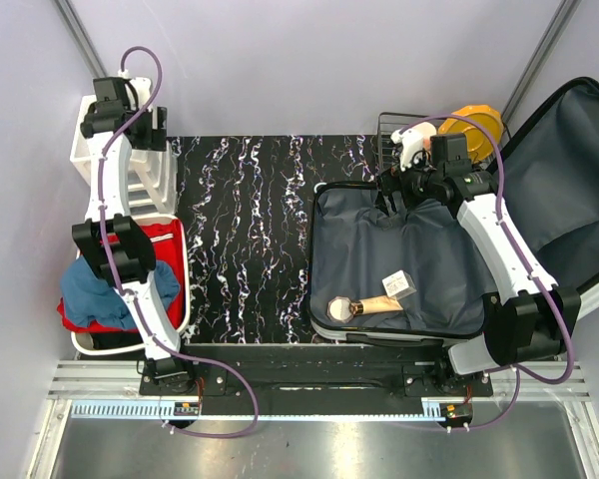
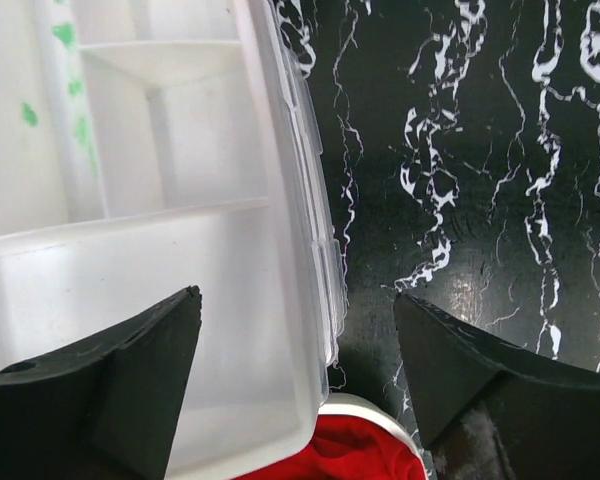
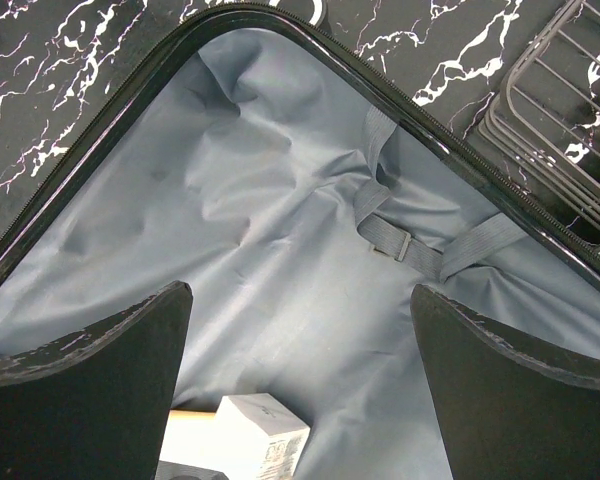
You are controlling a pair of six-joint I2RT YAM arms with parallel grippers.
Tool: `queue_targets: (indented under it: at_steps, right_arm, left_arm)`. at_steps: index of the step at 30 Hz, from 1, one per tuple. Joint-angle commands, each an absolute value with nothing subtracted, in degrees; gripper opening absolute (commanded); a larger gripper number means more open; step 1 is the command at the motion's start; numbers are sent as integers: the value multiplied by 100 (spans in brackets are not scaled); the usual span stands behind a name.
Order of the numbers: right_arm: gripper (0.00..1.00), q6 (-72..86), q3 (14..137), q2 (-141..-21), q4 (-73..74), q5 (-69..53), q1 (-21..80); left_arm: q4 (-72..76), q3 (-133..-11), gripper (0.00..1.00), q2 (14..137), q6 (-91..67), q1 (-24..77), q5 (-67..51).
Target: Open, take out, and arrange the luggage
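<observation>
Step in hand, my guess: take-out. Big hard-shell suitcase with dark grey fabric lining (image 1: 379,249) sits on right part of black white-veined marble worktop (image 1: 245,230), lid already open. My right tool (image 3: 300,290) hangs over suitcase's far corner, jaws wide apart, empty. Next probably: shift toward small white cardboard box (image 3: 260,425) nearer suitcase's front, drop, pinch. Mind black zip rim (image 3: 98,135). Left tool (image 2: 297,293), well left of suitcase over white plastic drawer unit (image 2: 180,180), jaws apart, nothing held. Open worktop left of suitcase, decent room.

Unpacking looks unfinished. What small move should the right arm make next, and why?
Probably draw the right fingers back toward the small white box: they stand open and empty over bare lining of the luggage, and the box lies inside, nearer the arm's base.
</observation>
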State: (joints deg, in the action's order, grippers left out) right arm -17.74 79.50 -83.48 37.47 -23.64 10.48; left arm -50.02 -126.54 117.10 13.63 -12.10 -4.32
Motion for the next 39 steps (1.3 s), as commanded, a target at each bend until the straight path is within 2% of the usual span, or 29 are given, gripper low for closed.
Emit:
queue_targets:
  at_steps: [1,7,14,17,23,27,28,30,31,33,35,37,38,39]
  right_arm:
    - [100,-1767,7910,-8060,3595,-2443,1028]
    - [100,-1828,7928,-8060,3612,-2382,1028]
    - [100,-1784,7928,-8068,3621,-2400,1028]
    - [100,-1784,7937,-8068,3612,-2408,1028]
    - [100,-1758,7989,-8112,3612,-2408,1037]
    - [100,-1749,7998,-8139,3612,-2417,1028]
    - [100,-1749,8015,-8139,3621,-2426,1028]
    - [100,-1749,8033,-8147,3621,-2426,1028]
    - [100,-1749,8042,-8147,3612,-2426,1028]
    - [100,-1828,8068,-8165,3691,-2426,1028]
    - [100,-2046,8138,-8174,3944,-2469,1028]
    - [100,-2415,8200,-8183,4322,-2705,1037]
    - [100,-2861,8200,-8148,4811,-2803,1028]
    - [100,-3039,8183,-8113,5051,-2882,1037]
  left_arm:
    - [-4807,-12560,74,11847,1406,-1195,-659]
    - [-4860,-12323,59,11918,1459,-1002,-791]
    - [-4887,-12472,28,11734,1240,-695,-993]
    - [-4887,-12559,26,11567,1195,-546,-1116]
    - [-4913,-12428,13,11277,1239,-212,-1449]
    - [-4904,-12226,12,11258,1178,-132,-1476]
    - [-4904,-12217,14,11276,1126,-123,-1503]
    - [-4904,-12199,24,11303,976,-123,-1678]
    - [-4904,-12199,46,11303,949,-97,-1748]
    - [-4896,-12217,60,11268,949,-44,-1837]
    - [-4896,-12269,79,11198,958,-26,-1942]
    - [-4896,-12427,94,11048,949,-35,-2030]
    - [-4896,-12480,99,10978,958,-26,-2100]
    - [-4896,-12559,99,10812,1010,-26,-2161]
